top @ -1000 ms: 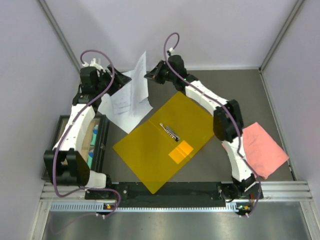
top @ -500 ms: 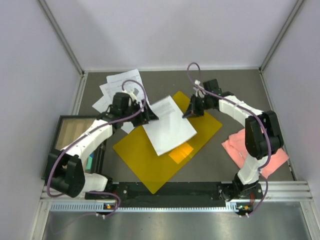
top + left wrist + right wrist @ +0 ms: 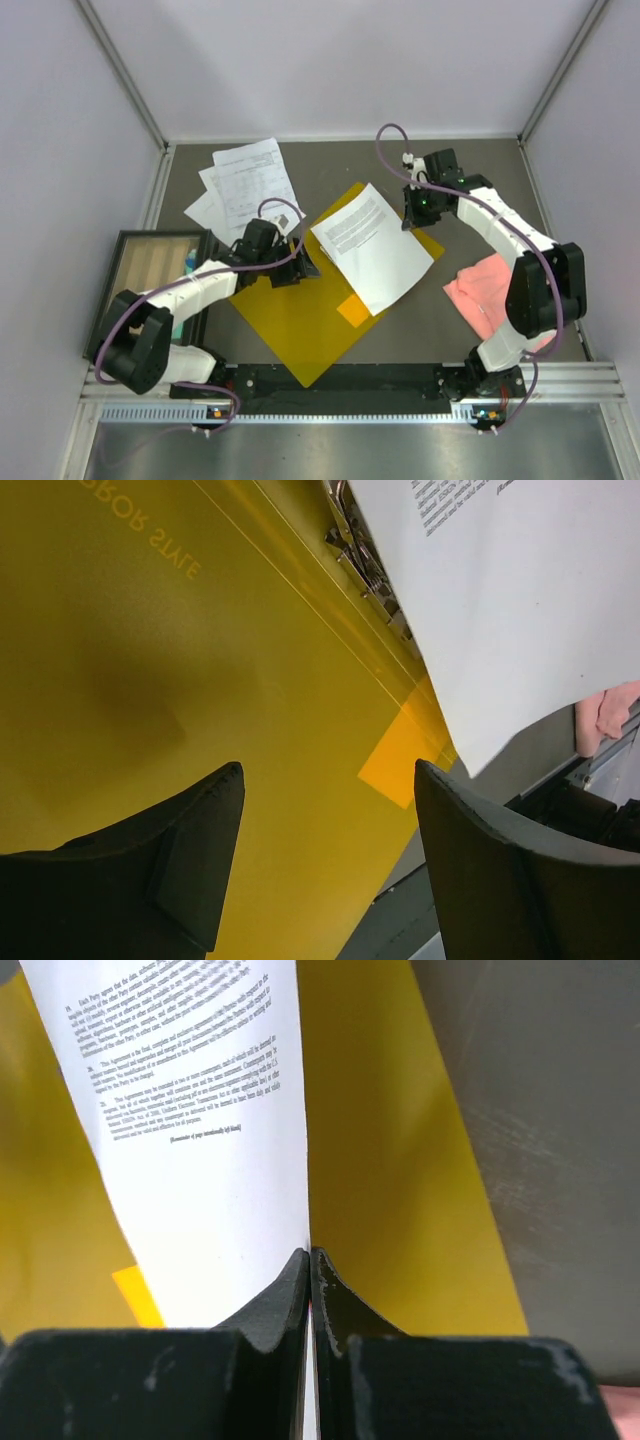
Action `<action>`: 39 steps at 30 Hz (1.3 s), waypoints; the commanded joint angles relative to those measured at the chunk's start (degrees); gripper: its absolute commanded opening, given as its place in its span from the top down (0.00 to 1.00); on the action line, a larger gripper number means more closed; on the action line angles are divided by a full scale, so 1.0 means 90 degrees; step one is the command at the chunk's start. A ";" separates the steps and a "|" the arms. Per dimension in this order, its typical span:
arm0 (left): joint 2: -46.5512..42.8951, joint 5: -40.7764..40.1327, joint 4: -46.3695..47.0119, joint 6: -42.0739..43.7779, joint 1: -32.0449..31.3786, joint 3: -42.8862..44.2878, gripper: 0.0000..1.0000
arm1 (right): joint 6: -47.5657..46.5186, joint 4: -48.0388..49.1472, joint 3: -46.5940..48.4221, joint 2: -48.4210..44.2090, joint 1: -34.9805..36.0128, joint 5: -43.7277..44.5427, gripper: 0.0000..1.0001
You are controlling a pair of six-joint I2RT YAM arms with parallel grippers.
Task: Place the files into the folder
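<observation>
The yellow folder (image 3: 290, 325) lies open on the table (image 3: 470, 190), and one white sheet (image 3: 372, 245) lies on its right half. The right gripper (image 3: 418, 208) is at the sheet's far edge, and its two fingers are squeezed tight on the paper, as the right wrist view (image 3: 310, 1255) shows up close. The left gripper (image 3: 300, 262) has its fingers spread wide and holds nothing. It hangs over the bare left half of the folder, just beside the sheet. The rest of the files (image 3: 245, 185) sit in a messy pile at the back left, right beside the folder. I think the sheet could end up crooked. One corner already pokes out past the folder's edge, toward the pink cloth (image 3: 495, 290). If the right gripper pulls any more, the paper may slide off. The sheet also lies over the metal clip (image 3: 365, 560), so it could catch there and bend. Nothing holds the folder down, so it could move too. Half a second ago the sheet was nearer the middle of the folder and the left gripper was right at its edge. Now the sheet is farther right, and the left gripper has let go and backed off.
</observation>
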 commanded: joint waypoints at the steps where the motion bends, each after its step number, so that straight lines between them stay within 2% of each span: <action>1: -0.0125 -0.0327 0.0484 -0.0201 -0.0037 -0.0234 0.27 | -0.0557 0.0000 0.0508 0.0280 0.0023 0.0740 1.00; 8: -0.0291 -0.0424 0.0465 -0.0270 -0.0027 -0.0625 0.27 | -0.0976 0.0137 0.0284 0.0329 0.0004 0.0781 1.00; 31: -0.0261 -0.0415 0.0396 -0.0182 -0.0027 -0.0528 0.28 | -0.1357 0.0703 0.0665 0.0700 0.0023 0.0303 1.00; 39: -0.0281 -0.0434 0.0337 -0.0163 -0.0037 -0.0489 0.28 | -0.1427 0.0606 0.0616 0.0593 0.0023 0.0799 1.00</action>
